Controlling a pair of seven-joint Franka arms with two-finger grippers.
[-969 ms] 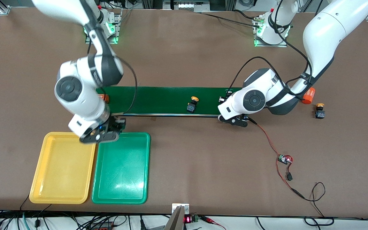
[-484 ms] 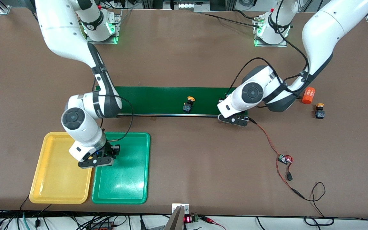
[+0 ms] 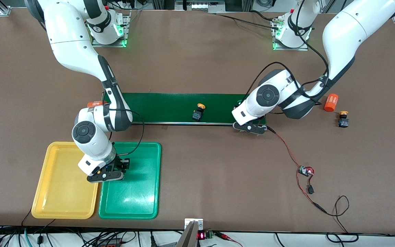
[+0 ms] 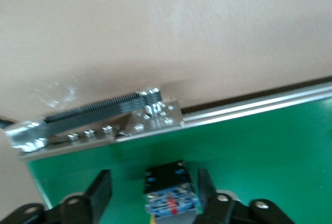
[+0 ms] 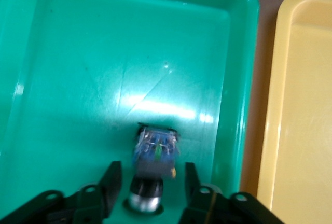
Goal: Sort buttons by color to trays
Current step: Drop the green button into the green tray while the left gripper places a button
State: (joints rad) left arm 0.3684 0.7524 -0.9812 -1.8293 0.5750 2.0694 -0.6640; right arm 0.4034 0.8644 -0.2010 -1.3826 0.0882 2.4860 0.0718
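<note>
My right gripper (image 5: 150,169) is low in the green tray (image 5: 78,53) and open. A button (image 5: 155,154) with a dark body lies on the tray floor between its fingers, clear of both; its cap colour does not show. The yellow tray (image 3: 60,202) lies beside the green tray (image 3: 139,199). My left gripper (image 4: 153,177) is open at the left arm's end of the conveyor belt (image 4: 259,146), with a dark-bodied button (image 4: 168,190) between the fingers. One yellow-capped button (image 3: 197,112) rides mid-belt. Another (image 3: 343,120) sits on the table at the left arm's end.
An orange cylinder (image 3: 331,102) lies by the yellow-capped button on the table. A second orange cylinder (image 3: 94,103) sits at the belt's right-arm end. A small circuit board (image 3: 305,170) with red and black wires lies on the table, nearer the front camera than the belt.
My right gripper came down from the trays' edge into the green tray and opened off the button. My left gripper opened on the belt. The mid-belt yellow button drifted toward the right arm's end.
</note>
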